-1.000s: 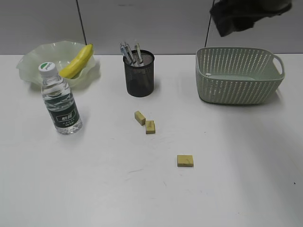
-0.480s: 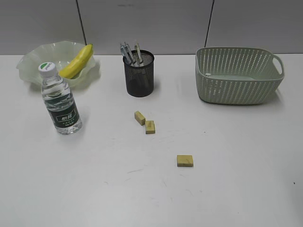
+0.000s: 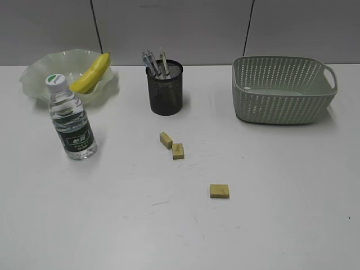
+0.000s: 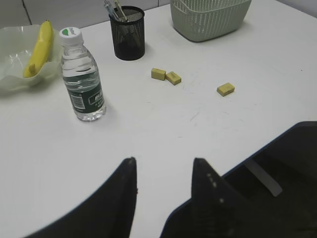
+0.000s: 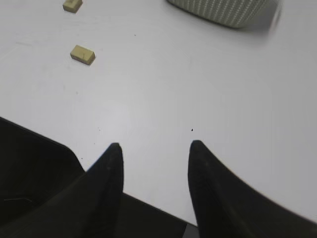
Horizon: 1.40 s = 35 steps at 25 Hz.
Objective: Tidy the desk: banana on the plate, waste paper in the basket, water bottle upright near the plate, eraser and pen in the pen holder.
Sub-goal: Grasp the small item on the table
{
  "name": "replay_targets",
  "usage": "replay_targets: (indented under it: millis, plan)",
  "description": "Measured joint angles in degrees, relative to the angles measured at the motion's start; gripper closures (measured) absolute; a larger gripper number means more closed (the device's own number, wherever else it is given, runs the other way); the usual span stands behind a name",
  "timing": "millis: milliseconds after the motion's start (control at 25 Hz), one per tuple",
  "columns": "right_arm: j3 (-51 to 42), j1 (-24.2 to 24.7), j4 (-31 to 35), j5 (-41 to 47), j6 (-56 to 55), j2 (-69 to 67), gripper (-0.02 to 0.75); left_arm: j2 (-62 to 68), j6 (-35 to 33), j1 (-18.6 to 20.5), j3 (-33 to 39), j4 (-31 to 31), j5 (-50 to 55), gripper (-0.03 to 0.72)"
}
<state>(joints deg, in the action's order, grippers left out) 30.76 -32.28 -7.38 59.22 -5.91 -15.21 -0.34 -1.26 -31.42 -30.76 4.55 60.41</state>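
The yellow banana (image 3: 93,72) lies in the wavy pale green plate (image 3: 39,76) at the back left. In front of the plate the water bottle (image 3: 70,118) stands upright. Several pens (image 3: 154,63) stick out of the black mesh pen holder (image 3: 165,88). Three yellow erasers lie on the desk: two close together (image 3: 166,140) (image 3: 178,151), one farther forward (image 3: 219,191). The basket (image 3: 284,90) stands at the back right; the waste paper is out of view. My left gripper (image 4: 164,161) and right gripper (image 5: 155,145) both stand open and hold nothing, high over the desk's near edge.
The white desk (image 3: 281,185) runs to its front edge under both grippers, with dark structure below it. Neither arm shows in the exterior view. In the right wrist view two erasers lie ahead to the left of the fingers.
A second ago the dark right arm hung over the basket at the top right of the exterior view; it has since drawn out of that view. The objects have stayed put.
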Motion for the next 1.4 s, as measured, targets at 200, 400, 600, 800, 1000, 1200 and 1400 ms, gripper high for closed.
replay_targets:
  millis: [200,400,600,800,1000,1200,1400]
  plan:
    - [-0.50,0.00,0.33,1.25,0.93,10.08,0.406,0.00,0.00,0.00,0.00,0.00,0.00,0.407]
    - [-1.01,-0.04,0.96,1.25,1.34,15.66,0.412,0.46,0.00,0.06,0.00,-0.01,0.02,0.409]
    - [-1.07,-0.07,2.35,1.15,3.04,15.72,0.412,9.59,0.00,0.06,-0.71,1.93,-1.55,0.409]
    - [-1.07,-0.07,2.45,1.09,3.23,15.78,0.414,26.67,0.00,0.06,-3.51,6.70,-12.64,0.409]
    - [-1.07,-0.07,2.48,1.05,3.28,15.78,0.414,46.07,-0.73,0.06,-7.32,11.98,-22.72,0.409]
    - [-1.07,-0.07,2.52,1.05,3.28,15.78,0.414,63.58,-1.05,0.06,-13.86,13.37,-26.87,0.409]
    - [-1.07,-0.07,2.52,1.05,3.28,15.78,0.415,77.80,-1.05,0.01,-21.64,14.14,-27.52,0.409]
